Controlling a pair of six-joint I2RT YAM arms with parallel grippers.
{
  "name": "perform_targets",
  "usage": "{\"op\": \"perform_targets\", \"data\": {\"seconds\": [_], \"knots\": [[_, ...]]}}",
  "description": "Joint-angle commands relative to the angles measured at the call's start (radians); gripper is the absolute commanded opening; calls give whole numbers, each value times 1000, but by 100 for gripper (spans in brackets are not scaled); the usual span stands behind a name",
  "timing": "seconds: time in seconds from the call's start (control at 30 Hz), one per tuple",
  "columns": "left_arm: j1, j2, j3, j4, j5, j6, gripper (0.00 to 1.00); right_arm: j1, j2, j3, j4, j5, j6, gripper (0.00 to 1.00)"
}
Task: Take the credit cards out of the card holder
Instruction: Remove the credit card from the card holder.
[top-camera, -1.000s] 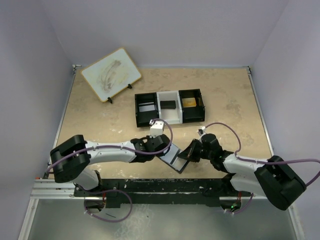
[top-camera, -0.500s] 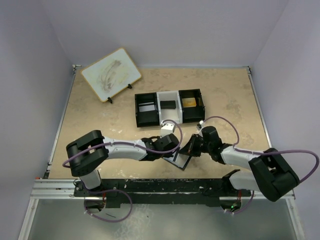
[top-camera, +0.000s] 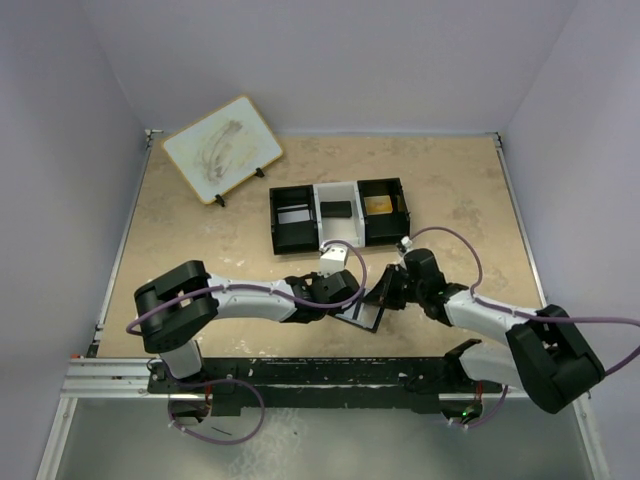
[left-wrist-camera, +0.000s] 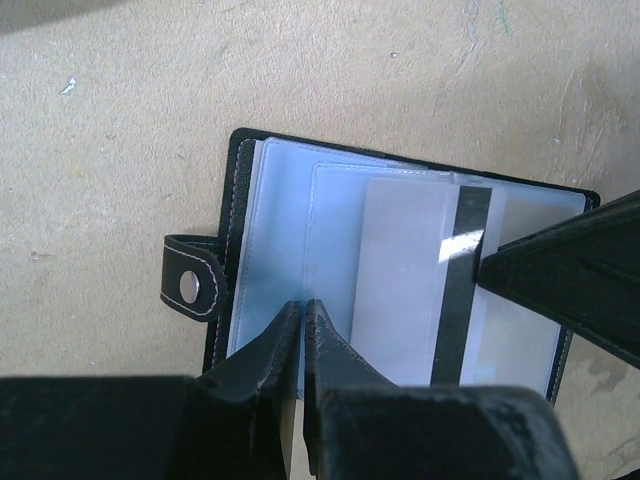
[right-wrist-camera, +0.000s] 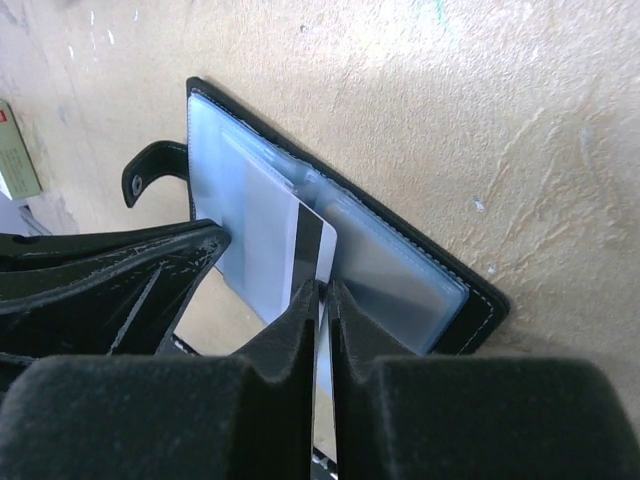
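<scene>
Wallet (top-camera: 366, 314) lies open at lower centre of top view, betw. both grippers, close to the black rail (top-camera: 280, 375) at the table's near edge. Tray (top-camera: 340, 213) is just above it. There's bare table (top-camera: 200, 240) out to left & right.

L wrist view: pale blue inside faces up, and strap w/ stud (left-wrist-camera: 190, 287) sticks out past the left edge. Wallet's top & left edges are free, w/ bare tabletop beyond. L gripper (left-wrist-camera: 303, 312) jaws are pressed nearly together, tips on the pale left page; can't tell if they nip anything.

Card (left-wrist-camera: 410, 290), pale grey w/ dark stripe, lies mostly on the left page. R gripper (right-wrist-camera: 322, 296) pinches the card's edge by the stripe, mid-frame in R wrist view. L finger is just beside it at left.
</scene>
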Motion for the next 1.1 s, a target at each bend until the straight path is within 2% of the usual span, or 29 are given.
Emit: {"op": "perform_targets", "data": {"seconds": [0.0, 0.13, 0.23, 0.33, 0.47, 0.57, 0.7, 0.8, 0.93, 1.07], "knots": [[-10, 23, 19, -23, -5, 3, 2, -4, 47, 0, 89, -69, 21, 16], [-11, 29, 22, -24, -2, -5, 2, -4, 73, -62, 209, -72, 118, 25], [-11, 30, 20, -17, 7, -9, 1, -4, 77, -120, 302, -66, 195, 27], [-11, 31, 17, -22, 5, -13, 1, -4, 57, -139, 312, -42, 206, 16], [-11, 25, 15, -48, -19, -19, 0, -4, -41, -102, 155, -8, 156, 1], [-11, 13, 14, -73, -53, -33, 0, -4, -137, -74, 1, 78, 111, 0], [-10, -8, 9, -65, -57, -26, 0, -7, -207, -107, 3, 79, 107, 0], [-19, -43, 36, -73, -62, -18, 2, -6, -155, -125, 63, 30, 112, 0], [-33, -100, 74, -23, -33, 35, 11, -6, -69, -102, 67, 21, 88, 0], [-33, -87, 135, -2, 13, 82, 18, -7, -46, -87, 77, 30, 84, 0]]}}
